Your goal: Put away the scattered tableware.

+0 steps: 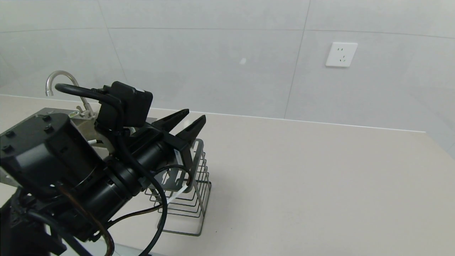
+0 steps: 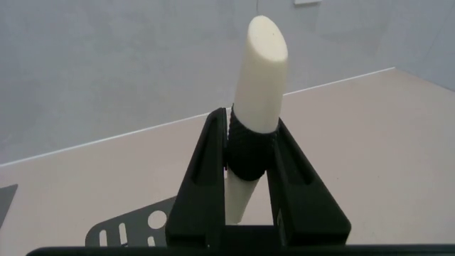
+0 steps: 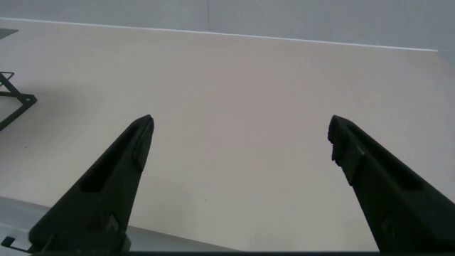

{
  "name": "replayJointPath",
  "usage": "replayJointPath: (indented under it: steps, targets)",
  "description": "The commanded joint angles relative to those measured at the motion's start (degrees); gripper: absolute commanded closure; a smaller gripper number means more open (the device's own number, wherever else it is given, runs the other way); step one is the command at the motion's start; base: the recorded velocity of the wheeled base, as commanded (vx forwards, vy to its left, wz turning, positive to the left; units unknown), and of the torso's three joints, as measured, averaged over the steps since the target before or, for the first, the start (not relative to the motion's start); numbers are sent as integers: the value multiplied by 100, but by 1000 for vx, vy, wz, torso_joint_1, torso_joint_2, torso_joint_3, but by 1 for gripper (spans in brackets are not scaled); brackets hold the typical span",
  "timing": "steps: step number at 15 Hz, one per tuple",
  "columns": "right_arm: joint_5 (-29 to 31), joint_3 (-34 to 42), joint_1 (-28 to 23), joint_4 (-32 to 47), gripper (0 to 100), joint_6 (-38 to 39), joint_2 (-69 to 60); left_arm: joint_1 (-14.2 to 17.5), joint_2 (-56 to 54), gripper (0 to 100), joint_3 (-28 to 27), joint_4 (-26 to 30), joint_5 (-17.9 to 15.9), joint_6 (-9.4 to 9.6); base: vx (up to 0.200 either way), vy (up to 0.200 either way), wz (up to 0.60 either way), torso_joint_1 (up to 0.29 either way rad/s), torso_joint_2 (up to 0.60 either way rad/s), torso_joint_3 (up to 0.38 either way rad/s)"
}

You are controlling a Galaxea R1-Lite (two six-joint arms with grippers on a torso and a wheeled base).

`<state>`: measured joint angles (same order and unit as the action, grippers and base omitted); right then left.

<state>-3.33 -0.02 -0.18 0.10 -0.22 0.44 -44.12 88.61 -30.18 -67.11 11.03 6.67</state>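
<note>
My left gripper (image 1: 186, 120) is opening around a cream-white utensil handle (image 2: 259, 64), which stands up between its black fingers (image 2: 206, 171) in the left wrist view. The gripper hovers just over a dark wire utensil rack (image 1: 199, 199) on the beige countertop (image 1: 302, 177). A thin white piece of the arm's cable shows below the gripper, in front of the rack. The rack's perforated metal plate (image 2: 128, 231) lies under the gripper. My right gripper (image 3: 240, 128) hangs open above bare countertop, nothing between its fingers.
A steel sink with a curved faucet (image 1: 62, 87) sits at the far left behind the left arm. A corner of the rack (image 3: 14, 103) is off to one side of the right gripper. A tiled wall with a socket (image 1: 341, 54) backs the counter.
</note>
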Motion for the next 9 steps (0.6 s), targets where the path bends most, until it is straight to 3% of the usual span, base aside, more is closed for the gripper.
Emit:
replayJointPath:
  steps: [1,5,7,8,9]
  targets:
    - [-1,2,1,-1,0,-4,9,8,16,0,-5,-4,4,1,0,0,0,0,0,0]
    - [-1,2,1,-1,0,-4,9,149,-11,0,-14,-30,-57,-43,0,0,0,0,0,0]
    - [-1,2,1,-1,0,-4,9,149,-99,0,-23,-48,-673,-8,0,0,0,0,0,0]
    - [-1,2,1,-1,0,-4,9,202,-213,0,-49,-74,-1376,-8,0,0,0,0,0,0]
    - [-1,2,1,-1,0,-4,9,298,-310,0,-14,-118,-1850,-8,0,0,0,0,0,0]
